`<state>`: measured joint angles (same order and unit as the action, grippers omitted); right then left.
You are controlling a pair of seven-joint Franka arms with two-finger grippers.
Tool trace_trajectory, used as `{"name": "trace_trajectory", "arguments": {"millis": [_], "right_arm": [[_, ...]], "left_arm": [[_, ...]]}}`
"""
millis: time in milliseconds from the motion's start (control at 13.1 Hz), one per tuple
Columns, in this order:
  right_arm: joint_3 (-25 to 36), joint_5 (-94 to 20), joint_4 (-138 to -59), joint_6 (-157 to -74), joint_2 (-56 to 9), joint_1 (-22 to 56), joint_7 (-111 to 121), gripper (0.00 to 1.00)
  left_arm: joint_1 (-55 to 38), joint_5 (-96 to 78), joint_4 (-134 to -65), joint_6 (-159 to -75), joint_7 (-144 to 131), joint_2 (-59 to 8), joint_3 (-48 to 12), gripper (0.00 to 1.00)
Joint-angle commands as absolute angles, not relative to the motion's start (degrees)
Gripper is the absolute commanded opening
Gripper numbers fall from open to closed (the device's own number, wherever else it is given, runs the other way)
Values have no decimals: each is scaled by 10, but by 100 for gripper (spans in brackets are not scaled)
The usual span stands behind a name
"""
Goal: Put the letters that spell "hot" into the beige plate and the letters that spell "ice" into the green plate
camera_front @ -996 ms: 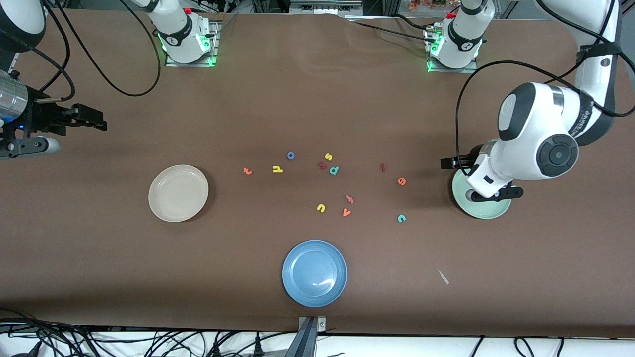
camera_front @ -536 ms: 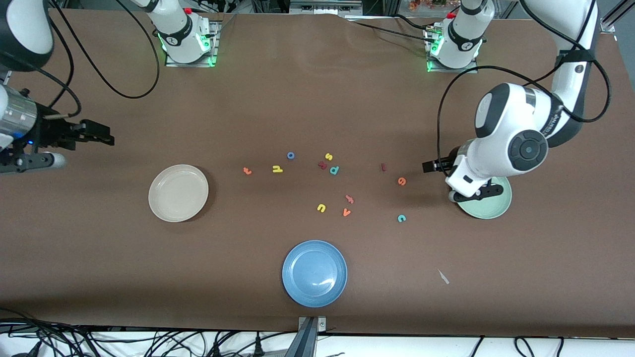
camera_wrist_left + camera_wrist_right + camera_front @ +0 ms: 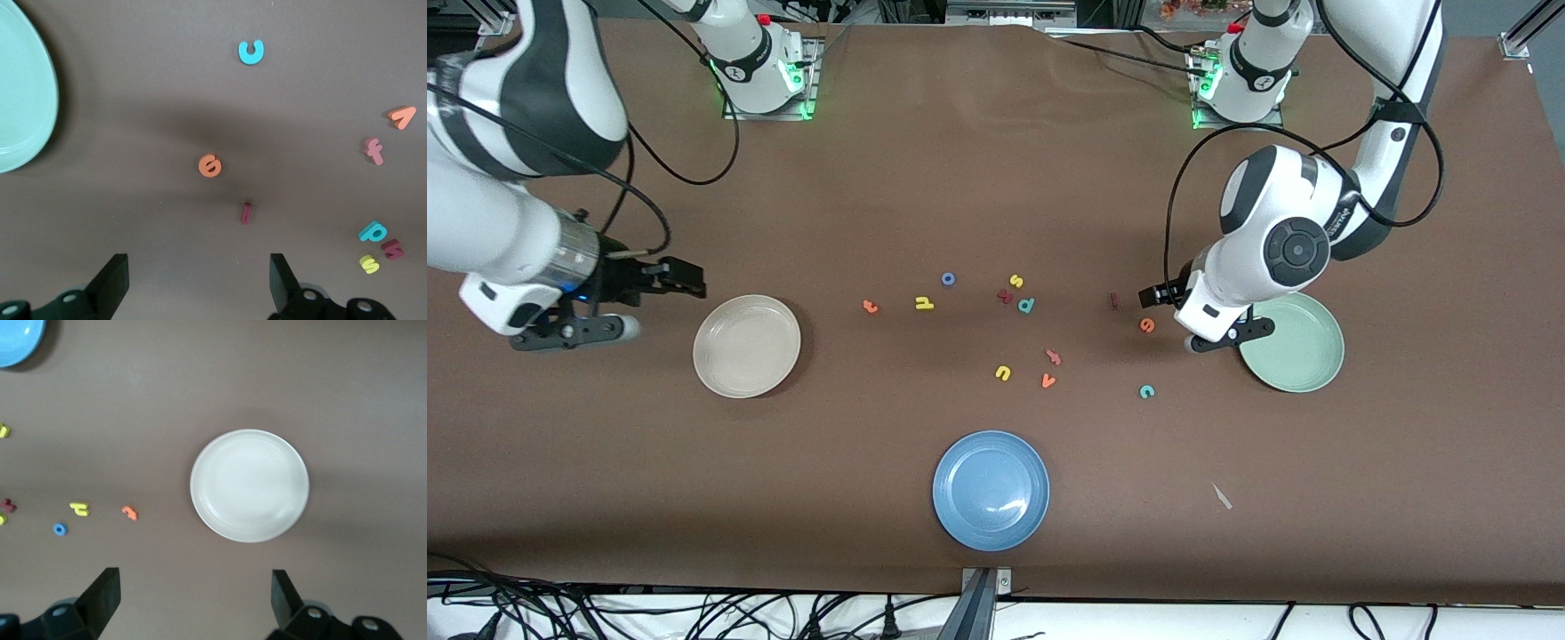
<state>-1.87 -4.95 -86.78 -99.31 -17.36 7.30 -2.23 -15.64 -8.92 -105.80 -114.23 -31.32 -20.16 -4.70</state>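
Observation:
The beige plate (image 3: 747, 345) (image 3: 249, 485) lies toward the right arm's end of the table, the green plate (image 3: 1291, 342) (image 3: 23, 100) toward the left arm's end. Between them lie the orange t (image 3: 870, 306) (image 3: 129, 513), yellow h (image 3: 924, 303) (image 3: 80, 509), blue o (image 3: 948, 279) (image 3: 61, 529), dark red i (image 3: 1113, 300) (image 3: 246, 213), orange e (image 3: 1147, 325) (image 3: 209, 165) and teal c (image 3: 1146, 391) (image 3: 251, 52). My left gripper (image 3: 1154, 293) (image 3: 199, 280) hangs open and empty over bare table beside the i and e. My right gripper (image 3: 685, 280) (image 3: 193, 593) hangs open and empty over the table beside the beige plate.
A blue plate (image 3: 991, 490) sits near the front edge. Other letters lie among the task's own: yellow s (image 3: 1016, 281), dark red k (image 3: 1005, 296), teal p (image 3: 1026, 306), yellow u (image 3: 1003, 372), pink f (image 3: 1053, 357), orange v (image 3: 1048, 381). A small pale scrap (image 3: 1222, 496) lies nearer the camera.
The left arm has swung off the green plate toward the i and e. The right arm has come in from the table's end to beside the beige plate.

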Motion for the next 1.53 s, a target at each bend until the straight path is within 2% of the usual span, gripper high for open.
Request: {"name": "trace_trajectory", "arguments": {"millis": [0,230,383,613,766,996,1302,1455], "right_arm": [[-67,-61,-875,-1054,-208,61,-81,100],[-105,-58,-912,-1141,-235,62,-149,100],[-134,-49,-949,-1206,-249,62,-193,100],[-163,12,-992,-1280,-265,63,-263,100],[-179,41,-1020,-1302,-266,63,-286,100],[-181,64,-1081,-1351,-263,63,-299,100],[-192,65,-1186,-1480,-260,64,-302,100],[-192,75,-1213,-1505,-261,64,-306,100]], "left_arm": [[-164,-105,-1091,-1185,-330,-191,-51,92],[-170,-105,-1153,-1272,-359,-182,-78,92],[-170,-105,-1193,-1333,-372,-184,-91,88],[-182,-104,-1223,-1421,-401,-207,-101,86],[-185,-101,-1223,-1445,-406,-229,-101,79],[-192,-98,-1223,-1479,-406,-257,-100,75],[-195,-96,-1223,-1496,-405,-278,-100,63],[-196,-95,-1223,-1495,-405,-278,-100,56]]}}
